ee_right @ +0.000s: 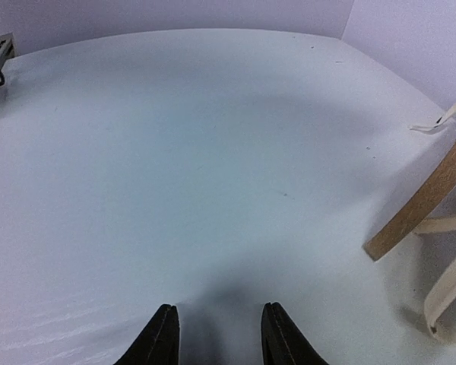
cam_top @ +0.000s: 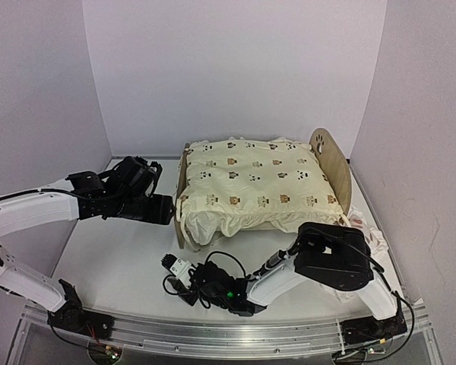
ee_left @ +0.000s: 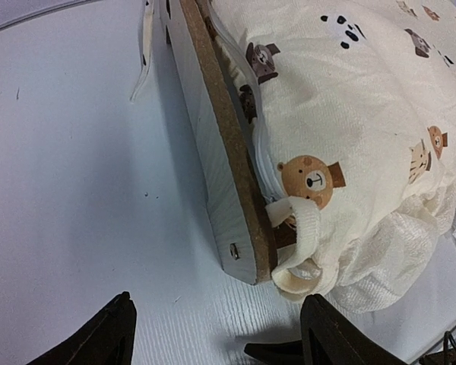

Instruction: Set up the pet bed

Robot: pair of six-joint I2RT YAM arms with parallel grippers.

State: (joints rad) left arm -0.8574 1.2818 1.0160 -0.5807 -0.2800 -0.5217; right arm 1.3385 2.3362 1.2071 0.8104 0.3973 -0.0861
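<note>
The pet bed (cam_top: 331, 161) stands at the back right of the table. Its paw-print headboard is on the right and its low footboard (cam_top: 181, 207) on the left. A cream cushion (cam_top: 254, 185) printed with small animals covers the bed and spills over the near side. My left gripper (cam_top: 167, 209) is open, just left of the footboard's near corner (ee_left: 243, 255). Its tips (ee_left: 219, 304) straddle that corner and a looped tie string (ee_left: 300, 245) without touching either. My right gripper (cam_top: 171, 263) hovers low over the bare front table, open (ee_right: 216, 312) and holding nothing. The footboard edge (ee_right: 429, 194) is off to its right.
A white ruffled pillow (cam_top: 367, 234) lies on the table at the right, behind my right arm's elbow. Loose tie strings (ee_right: 450, 287) hang beside the footboard. Walls close in the table at the back and on both sides.
</note>
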